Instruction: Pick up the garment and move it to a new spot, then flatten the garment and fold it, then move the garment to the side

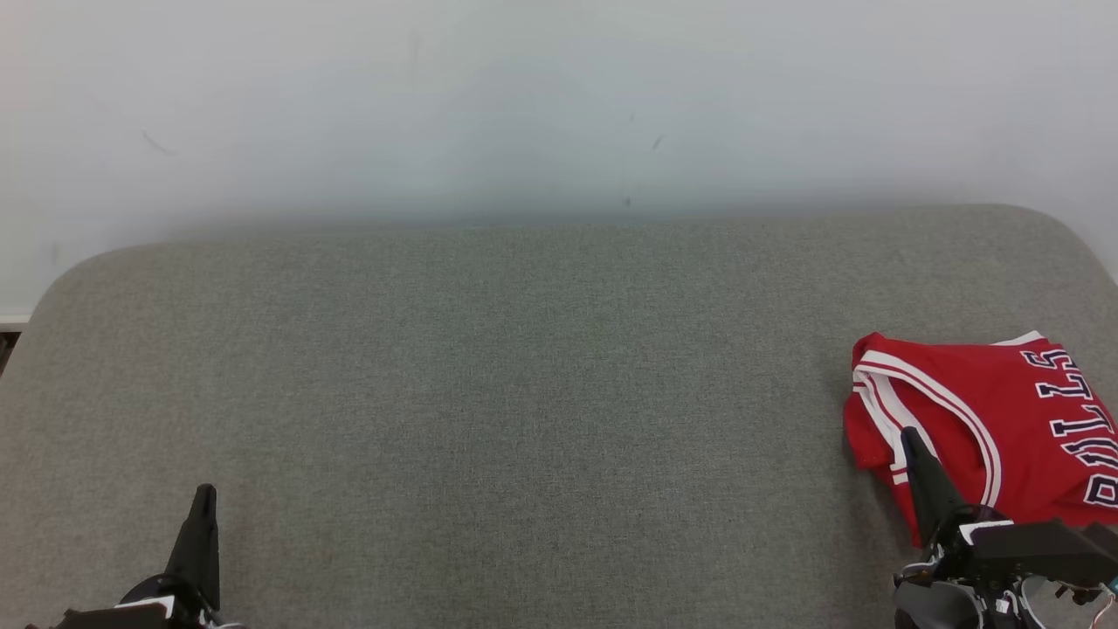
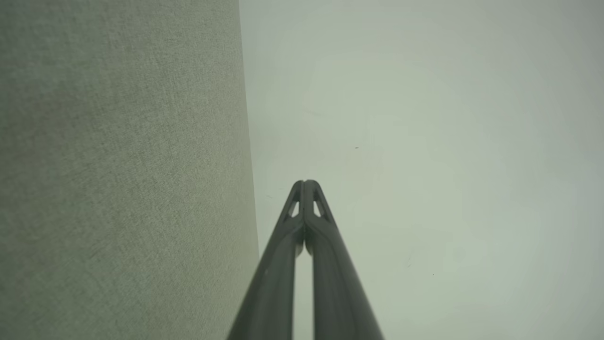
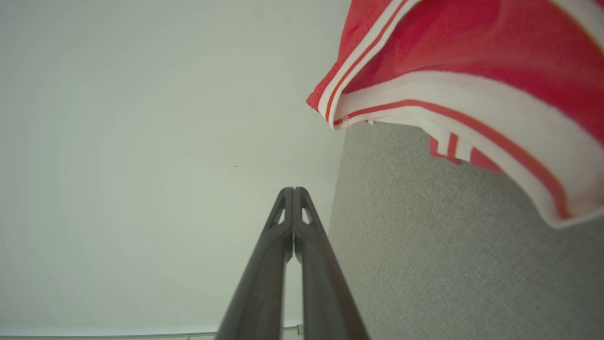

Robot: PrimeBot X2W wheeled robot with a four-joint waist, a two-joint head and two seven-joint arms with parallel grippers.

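The garment is a red jersey with white stripes and dark lettering, lying folded at the right edge of the grey padded surface; its striped edge fills the upper right of the right wrist view. My right gripper is shut and empty, its tip in front of the jersey's left edge in the head view; whether it touches the cloth I cannot tell. In its own view the fingertips point past the jersey at the wall. My left gripper is shut, empty, at the lower left, far from the garment, its tips pressed together.
A pale wall rises behind the grey surface. The surface has rounded far corners and runs the picture's full width. A strip of floor edge shows at the far left.
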